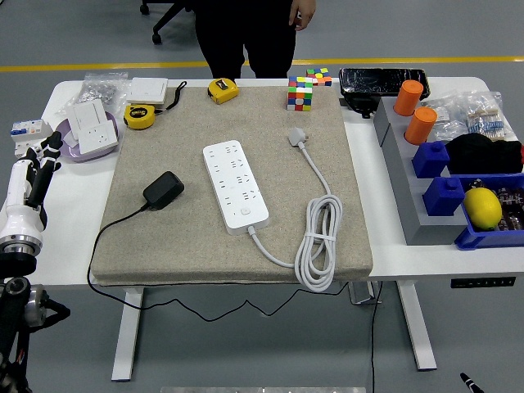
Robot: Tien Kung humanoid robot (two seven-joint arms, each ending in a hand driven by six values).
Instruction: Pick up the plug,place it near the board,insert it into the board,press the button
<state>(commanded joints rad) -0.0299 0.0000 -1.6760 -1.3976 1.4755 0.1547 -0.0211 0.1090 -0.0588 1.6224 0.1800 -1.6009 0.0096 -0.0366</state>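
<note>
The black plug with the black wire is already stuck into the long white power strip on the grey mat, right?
Not quite. The head view shows the black plug with its black wire lying loose on the grey mat, to the left of the long white power strip and not touching it. Nothing is plugged into the strip's sockets.

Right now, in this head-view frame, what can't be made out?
- Left hand: seen edge-on at the left edge, finger pose unclear.
- Right hand: out of frame.
- Power strip button: too small to tell on or off.
- Person: cut off above the waist by the top edge.
- Black adapter: prongs face away, hidden.
</note>
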